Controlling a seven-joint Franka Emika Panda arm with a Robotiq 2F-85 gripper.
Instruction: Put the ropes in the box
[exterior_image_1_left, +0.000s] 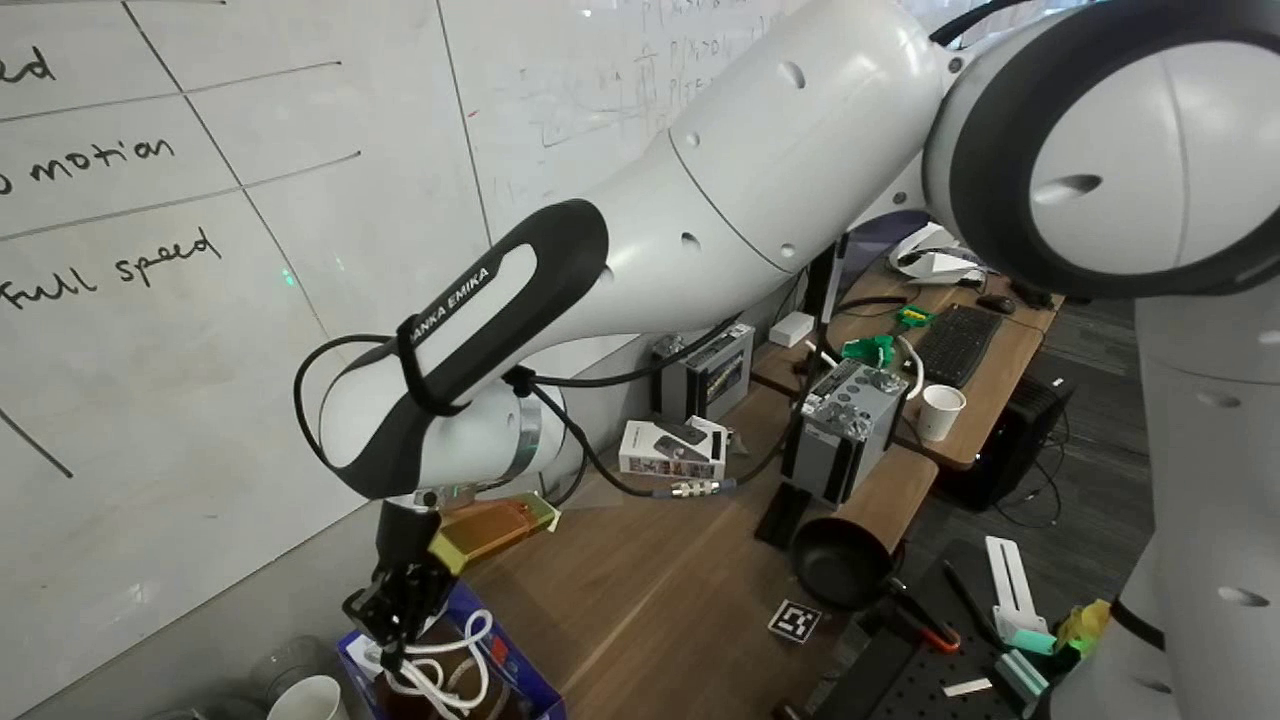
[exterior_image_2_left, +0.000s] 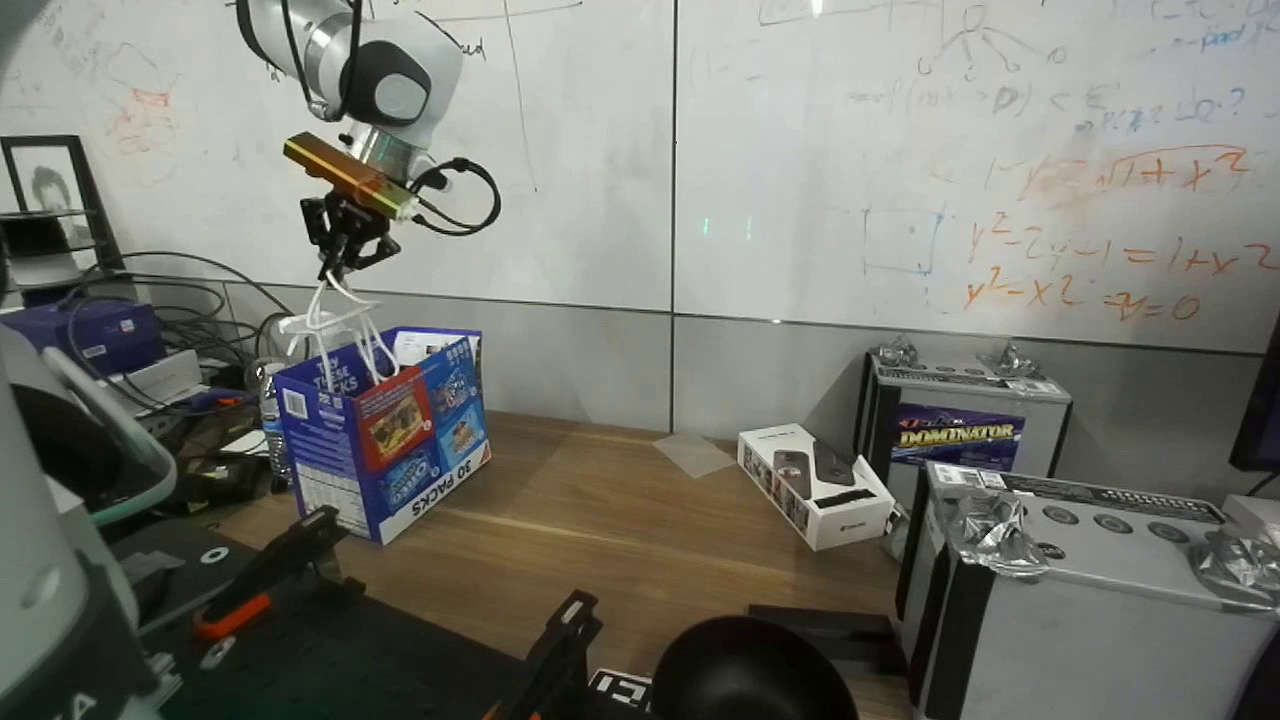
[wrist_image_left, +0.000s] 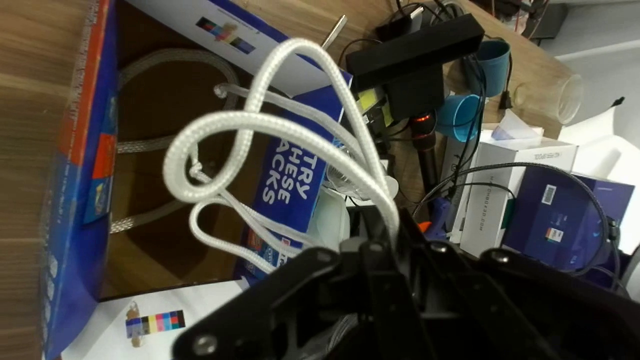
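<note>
drop-off step, i judge: my gripper (exterior_image_2_left: 334, 270) has its fingers pinched on the white braided rope (wrist_image_left: 235, 120), above the blue snack carton (exterior_image_2_left: 400, 440) toward nine o'clock in an exterior view, lower loops reaching its mouth. more cord (wrist_image_left: 175, 55) lies inside. next i'd lower, then part the fingers once every loop is within the rim. the carton reads "30 packs" and "try these"; toward three o'clock, a label (exterior_image_2_left: 958, 443) says "dominator".

Blu box (exterior_image_2_left: 385, 432) w/ “30 PACKS”
</note>
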